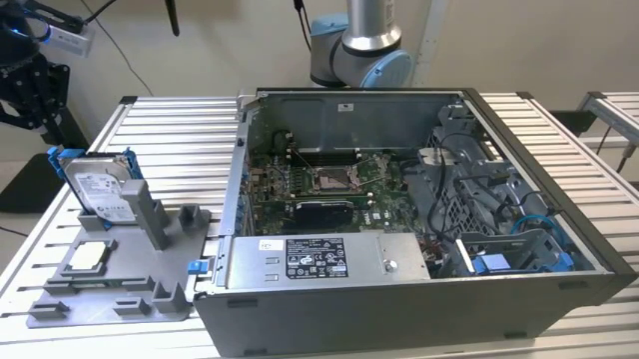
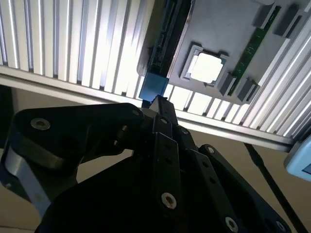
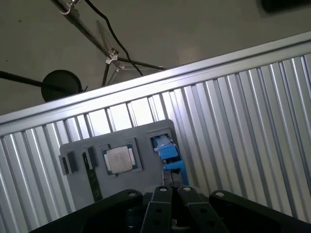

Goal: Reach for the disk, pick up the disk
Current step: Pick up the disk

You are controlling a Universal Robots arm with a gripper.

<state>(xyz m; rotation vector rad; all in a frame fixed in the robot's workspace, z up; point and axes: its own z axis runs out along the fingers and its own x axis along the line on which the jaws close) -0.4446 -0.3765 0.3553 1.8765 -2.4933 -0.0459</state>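
Note:
The disk [image 1: 101, 187] stands on edge in a slot of the grey holder plate [image 1: 95, 295] at the exterior view's left. It is a silver drive with a white label in a blue bracket. My gripper [image 1: 38, 112] hangs above and beyond it toward the table's far left corner, apart from it. In both wrist views the disk shows edge-on from above with its blue bracket end [image 2: 154, 86] [image 3: 168, 151] just past my fingertips. The black fingers [image 2: 160, 119] [image 3: 163, 194] lie together, shut on nothing.
A small square silver chip [image 1: 88, 254] [image 2: 206, 68] [image 3: 119, 159] and a green memory stick [image 2: 252, 46] [image 3: 95, 180] lie on the holder plate. An open computer case [image 1: 399, 224] fills the middle of the slatted metal table [image 1: 179, 142]. The table edge and floor lie under the gripper.

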